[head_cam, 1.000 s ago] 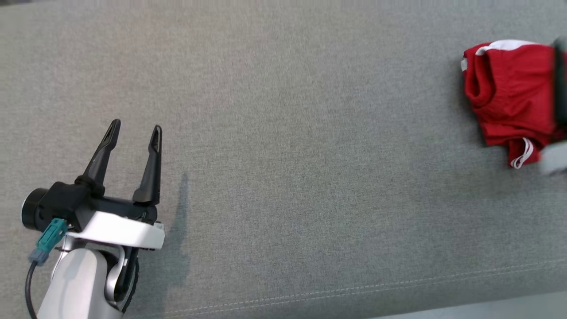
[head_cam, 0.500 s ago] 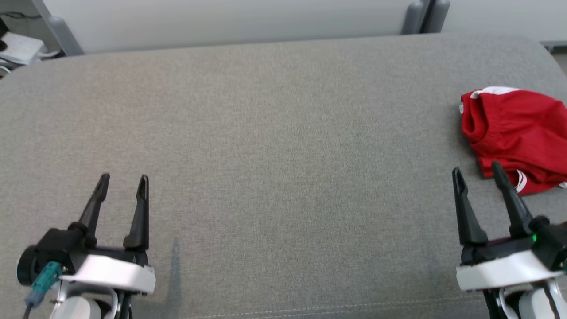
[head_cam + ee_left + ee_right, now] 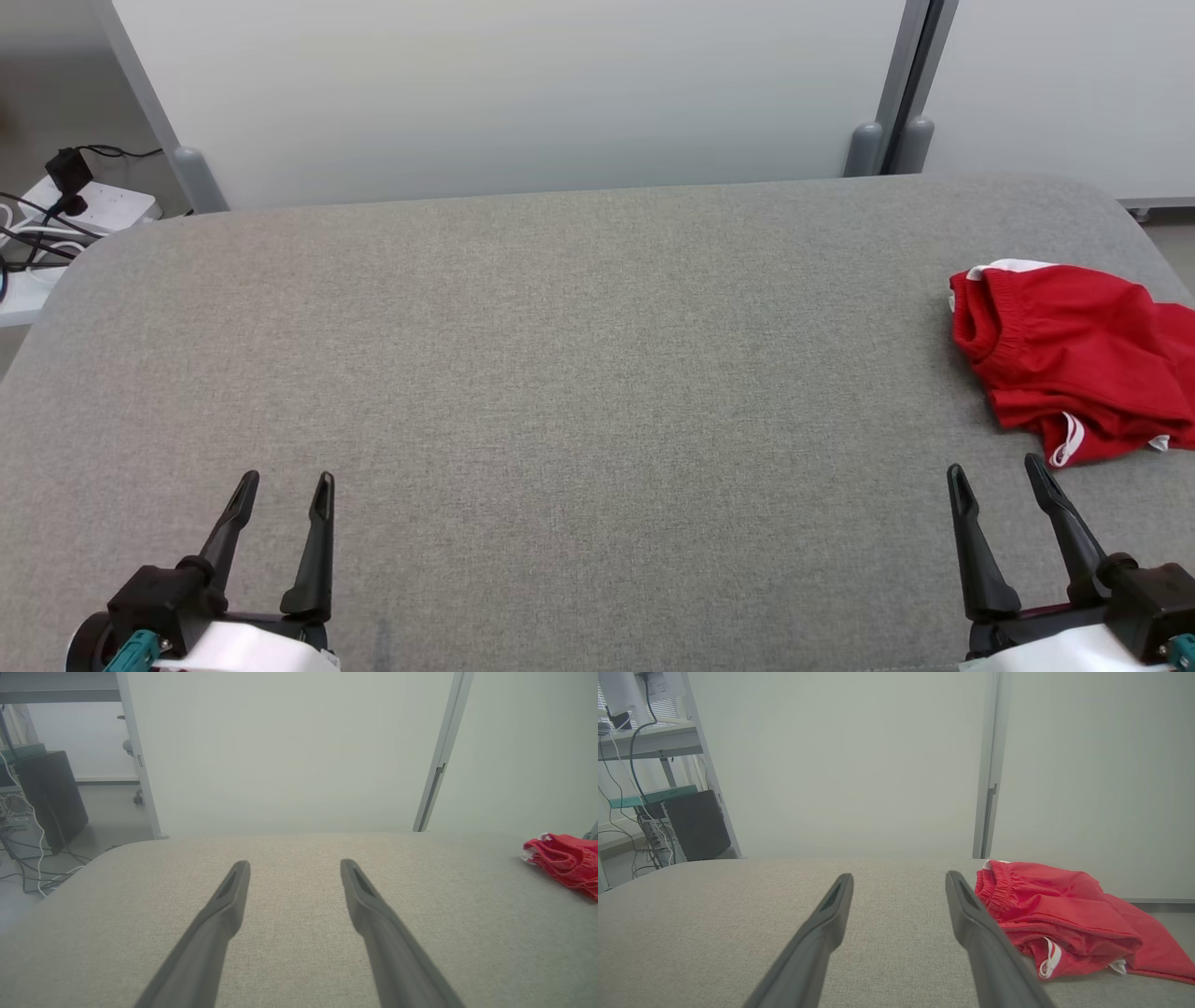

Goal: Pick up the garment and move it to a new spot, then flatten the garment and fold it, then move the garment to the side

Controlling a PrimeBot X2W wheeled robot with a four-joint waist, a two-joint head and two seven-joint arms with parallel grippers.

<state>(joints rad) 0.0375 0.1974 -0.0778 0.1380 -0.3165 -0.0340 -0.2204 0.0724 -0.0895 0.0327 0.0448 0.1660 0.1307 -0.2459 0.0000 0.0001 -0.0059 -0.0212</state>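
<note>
Garment (image 3: 1074, 359) lies bunched at the frame's right edge, seemingly already set aside on the bench (image 3: 597, 373); left gripper (image 3: 287, 478) and right gripper (image 3: 994, 465) sit in the lower corners, both open and empty, apparently parked clear of it.

**Lighting / picture quality**

Bright, flat and diffuse in head view. Sharp corner to corner, with the weave of the grey cushion (image 3: 597, 373) resolved. No glare or clipping on the white panel (image 3: 523, 93), just a mild gradient. Faint, soft-edged shadows only: a thin one hugging the red garment (image 3: 1064, 355), a weak smear beside the left gripper (image 3: 287, 478) at bottom edge. Milky, low contrast and a greenish cast in both wrist views. Soft focus on the fingers (image 3: 226, 914) near the lens, crisper toward the tips. Wide-angle lean on the panel post (image 3: 437, 774) in left wrist view. Warm tint mid-cushion there, cooler grey toward the right. Brighter patch top left in right wrist view, by the blinds (image 3: 605, 700). No motion blur anywhere
</note>
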